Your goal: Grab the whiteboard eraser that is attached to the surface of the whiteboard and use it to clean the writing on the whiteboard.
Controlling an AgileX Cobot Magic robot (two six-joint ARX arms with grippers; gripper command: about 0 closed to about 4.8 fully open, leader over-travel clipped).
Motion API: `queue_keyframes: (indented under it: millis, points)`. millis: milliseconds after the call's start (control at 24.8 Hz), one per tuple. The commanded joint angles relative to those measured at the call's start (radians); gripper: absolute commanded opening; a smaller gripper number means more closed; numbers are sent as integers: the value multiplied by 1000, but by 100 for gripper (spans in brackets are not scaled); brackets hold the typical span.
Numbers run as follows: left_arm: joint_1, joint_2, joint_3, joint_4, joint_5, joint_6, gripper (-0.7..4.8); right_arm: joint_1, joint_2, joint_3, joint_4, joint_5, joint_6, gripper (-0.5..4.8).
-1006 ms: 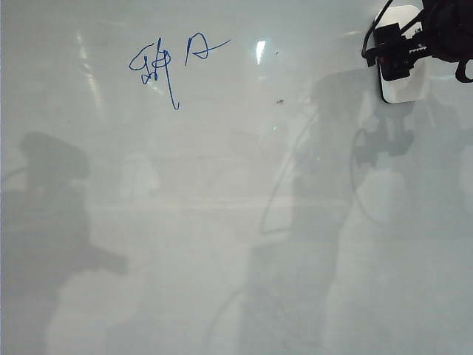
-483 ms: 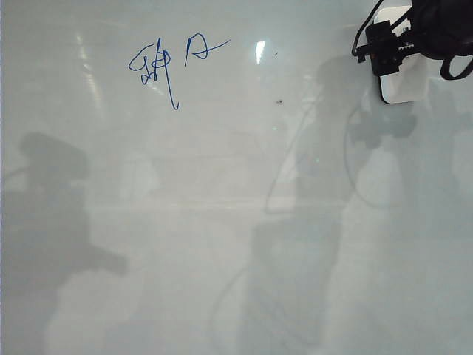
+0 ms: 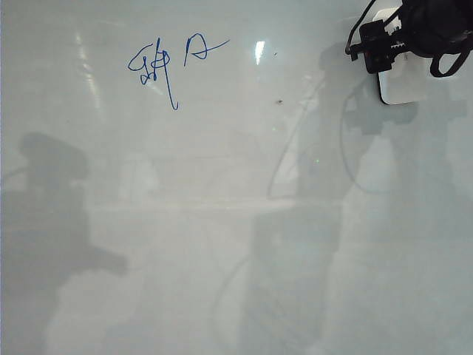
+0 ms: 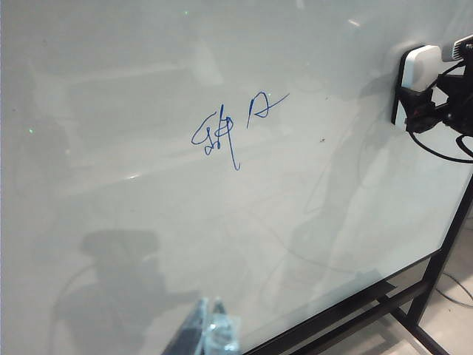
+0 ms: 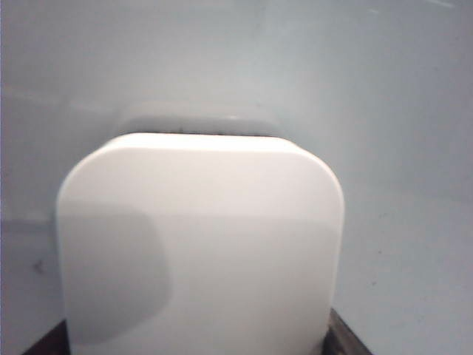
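Glossy whiteboard; white rounded whiteboard eraser, black base; right tool there; left tool away.

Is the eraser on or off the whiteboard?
On: the eraser sits flat against the whiteboard, the right gripper at it.

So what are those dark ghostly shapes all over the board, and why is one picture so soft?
Exterior view: grey shadows and reflections on the glossy whiteboard, plus a small glare spot near the writing. Right wrist view: the whiteboard eraser fills the lower middle of the frame, soft-edged.
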Motion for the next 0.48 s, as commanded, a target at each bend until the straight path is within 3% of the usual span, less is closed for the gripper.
queue_keyframes:
  millis: [40,161,322,483]
  points:
    - [0,0,3,11,0,0,-2,26,-2,4,-70,7,1,358]
    - [0,0,3,11,0,0,-2,45,-2,2,-75,23,1,336]
    - [0,0,3,11,0,0,-2,68,-3,2,-75,33,0,217]
    - [0,0,3,11,0,0,-2,119,-22,3,-79,34,-65,206]
